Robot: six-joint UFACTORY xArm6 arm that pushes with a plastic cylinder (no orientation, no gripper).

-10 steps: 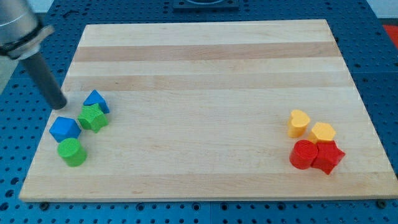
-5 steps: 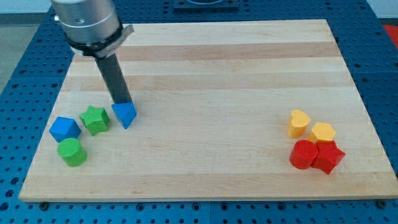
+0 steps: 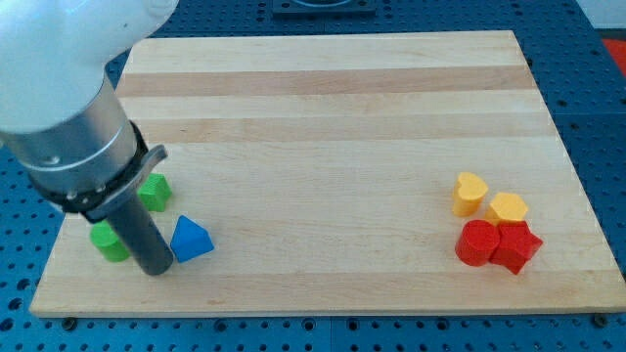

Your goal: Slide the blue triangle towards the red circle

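Note:
The blue triangle [image 3: 191,240] lies near the board's lower left. My tip [image 3: 156,269] rests on the board just left of it, touching or almost touching its left side. The red circle [image 3: 478,242] sits far off at the view's lower right, against a red star [image 3: 516,247]. The arm's large body covers much of the left side of the view.
A green star [image 3: 155,192] and a green cylinder [image 3: 109,242] sit at the left, partly hidden by the arm. A yellow heart [image 3: 469,192] and a yellow block [image 3: 508,208] lie just above the red blocks. The wooden board [image 3: 333,117] has blue pegboard around it.
My tip swept from the triangle's upper left down to its left side. The blue triangle slid down toward the view's bottom. The arm now hides the blue block at the left.

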